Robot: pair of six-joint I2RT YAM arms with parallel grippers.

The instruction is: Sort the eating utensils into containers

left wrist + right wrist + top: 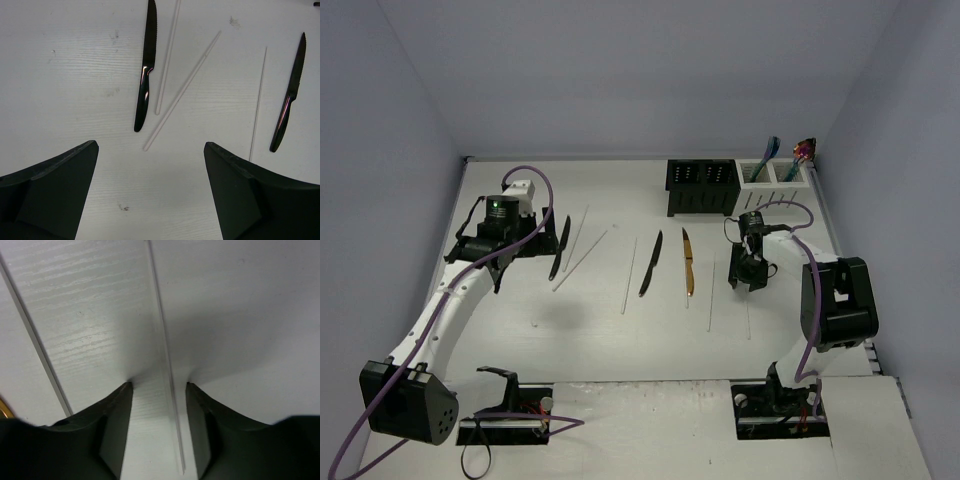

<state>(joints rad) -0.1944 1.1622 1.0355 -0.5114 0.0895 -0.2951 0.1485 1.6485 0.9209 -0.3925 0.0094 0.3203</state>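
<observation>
My left gripper (pixel 505 255) hangs open and empty above the table's left side. In its wrist view (pixel 150 145) a black knife (pixel 145 75) and two white chopsticks (pixel 167 60) (pixel 182 90) lie ahead of it. A third chopstick (pixel 258 105) and a second black knife (pixel 289 100) lie to the right. My right gripper (pixel 750 278) is down at the table, partly open. Its fingers straddle a white chopstick (pixel 165 365) and are closing on it. A gold knife (pixel 688 262) lies to its left. The black caddy (pixel 702 185) and white caddy (pixel 775 180) stand at the back right.
The white caddy holds a blue utensil (pixel 769 152) and an iridescent one (pixel 804 152). Another chopstick (pixel 35 340) lies just left of my right gripper. Grey walls close in the table on three sides.
</observation>
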